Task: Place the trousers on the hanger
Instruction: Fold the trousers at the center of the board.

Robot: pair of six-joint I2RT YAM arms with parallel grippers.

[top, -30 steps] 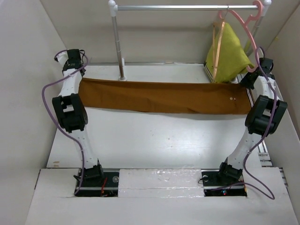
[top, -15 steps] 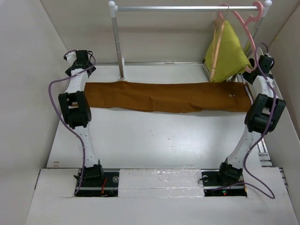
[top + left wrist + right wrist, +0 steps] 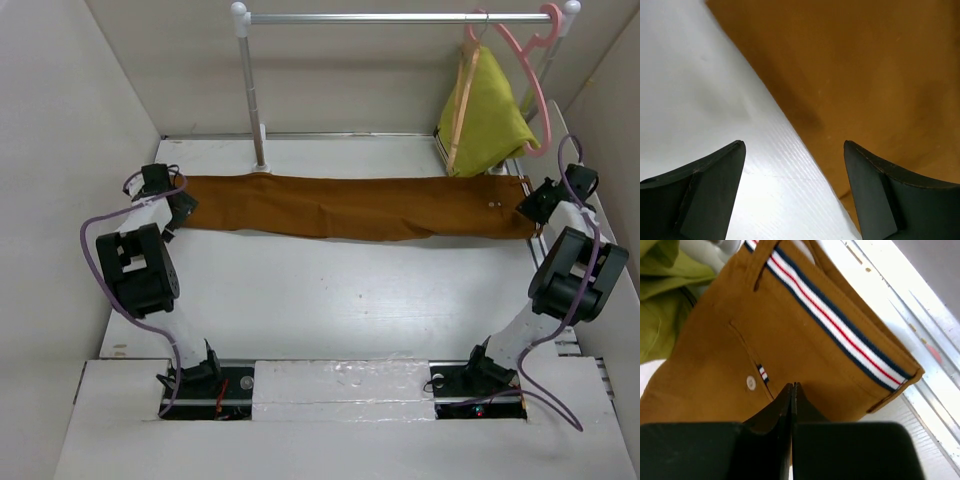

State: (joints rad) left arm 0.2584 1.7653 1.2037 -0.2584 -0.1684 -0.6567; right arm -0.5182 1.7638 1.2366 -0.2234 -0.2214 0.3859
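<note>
The rust-brown trousers (image 3: 350,205) lie stretched flat across the table, waistband to the right. My left gripper (image 3: 178,200) hovers at their left end. In the left wrist view it (image 3: 794,145) stands open astride the trouser edge (image 3: 865,65), with nothing in its grip. At the waistband end is my right gripper (image 3: 535,200). The right wrist view shows it (image 3: 792,386) shut and empty just above the cloth (image 3: 805,335), near the striped waistband (image 3: 840,322). The wooden hanger (image 3: 460,105) hangs from the rail at the back right.
A metal clothes rail (image 3: 400,17) on a post (image 3: 250,90) spans the back. A pink hanger (image 3: 522,60) and a yellow-green garment (image 3: 490,120) hang at its right end, beside the wooden hanger. White walls close in on both sides. The table's right edge (image 3: 920,315) runs beside the waistband.
Both grippers let go of the trousers, which dropped from a stretched hold to lie flat. Both arms came lower and nearer. The right gripper opened, then shut again.
</note>
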